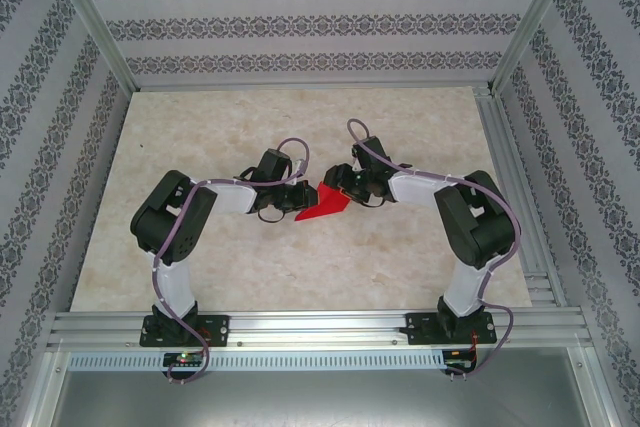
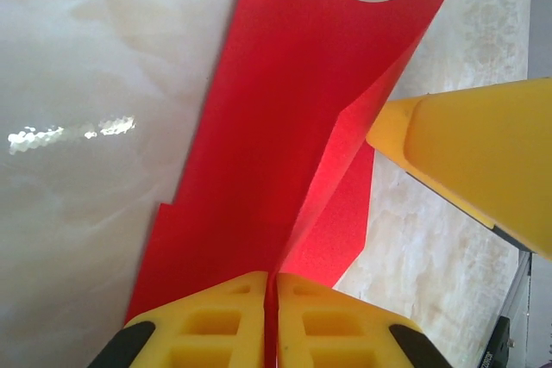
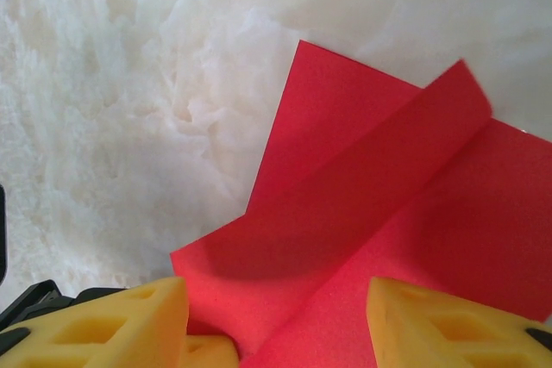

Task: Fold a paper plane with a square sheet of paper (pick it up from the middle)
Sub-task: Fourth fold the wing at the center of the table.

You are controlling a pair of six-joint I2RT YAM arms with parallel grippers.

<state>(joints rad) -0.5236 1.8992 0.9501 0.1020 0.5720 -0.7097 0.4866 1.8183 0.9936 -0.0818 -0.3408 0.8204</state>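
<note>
The red sheet of paper (image 1: 322, 203) is folded into a pointed, creased shape and hangs just above the table between the two grippers. My left gripper (image 1: 297, 197) is shut on it. In the left wrist view the paper (image 2: 276, 127) runs up from the pinched jaws (image 2: 274, 299) with a lengthwise ridge and a flap bent to the right. My right gripper (image 1: 347, 185) stands open at the paper's other end. In the right wrist view the folded layers (image 3: 379, 196) lie between its spread yellow fingers (image 3: 155, 316), not clamped. One right finger (image 2: 466, 148) touches the paper's edge.
The marble-patterned table top (image 1: 300, 127) lies under both arms. Aluminium frame rails (image 1: 300, 327) run along the near edge and the right side (image 1: 510, 177). Patterned walls enclose the back and sides.
</note>
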